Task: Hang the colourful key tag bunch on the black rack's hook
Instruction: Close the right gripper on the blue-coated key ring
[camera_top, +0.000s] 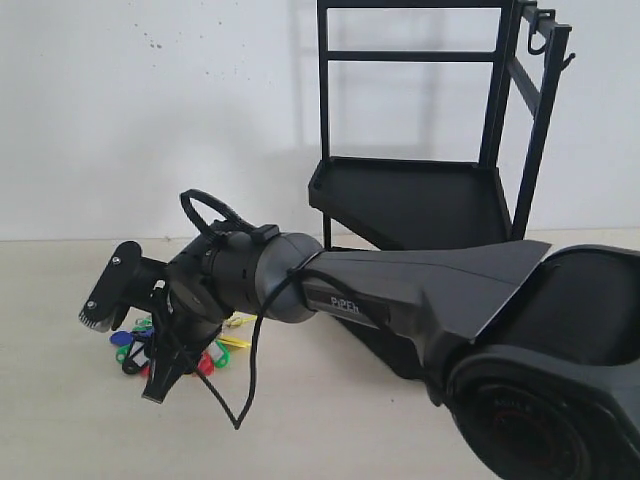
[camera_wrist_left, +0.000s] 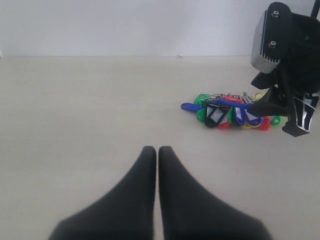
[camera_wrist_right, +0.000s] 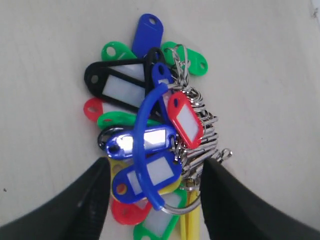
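Note:
The colourful key tag bunch (camera_wrist_right: 131, 95) lies flat on the beige table, its blue loop and metal rings on top. My right gripper (camera_wrist_right: 157, 167) is open and stands over it, one finger on each side of the near end of the bunch, holding nothing. In the exterior view this gripper (camera_top: 135, 335) has reached to the left side, and the key tag bunch (camera_top: 207, 362) peeks out under it. The left wrist view shows the bunch (camera_wrist_left: 230, 112) beside the right gripper (camera_wrist_left: 280, 95). My left gripper (camera_wrist_left: 158, 149) is shut and empty, well short of the bunch. It is out of the exterior view.
The black rack (camera_top: 410, 200) stands at the back right against the white wall, with small hooks (camera_top: 540, 35) at its top right corner. The right arm's dark body (camera_top: 430, 290) stretches across in front of the rack's lower tray. Bare beige tabletop (camera_wrist_left: 75, 110) surrounds the bunch.

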